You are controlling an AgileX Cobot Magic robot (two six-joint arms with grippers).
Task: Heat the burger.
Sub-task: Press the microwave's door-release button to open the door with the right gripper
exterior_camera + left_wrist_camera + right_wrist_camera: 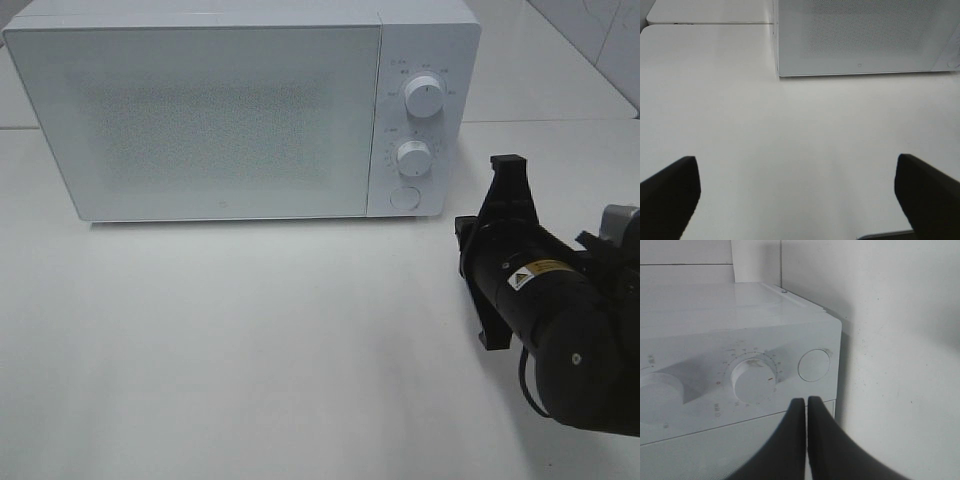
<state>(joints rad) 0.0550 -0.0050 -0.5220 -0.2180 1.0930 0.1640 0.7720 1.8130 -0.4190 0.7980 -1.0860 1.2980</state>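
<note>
one microwave (220, 110), two dials (424, 97) (413, 155), one button (404, 197); left gripper (796, 167) spread, right gripper (806, 404) pressed together

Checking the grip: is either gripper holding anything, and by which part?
Nothing. Left gripper open above the table; right gripper shut empty, near the microwave button.

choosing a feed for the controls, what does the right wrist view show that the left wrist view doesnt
Only the right wrist view: the microwave's control panel, with the round button, the dial beside it, part of a second dial, and the right tool shut in front of them.
Only the left wrist view: the left tool, open wide, and the microwave's left front corner.
Both: the white microwave, part of its door and the white table.
</note>
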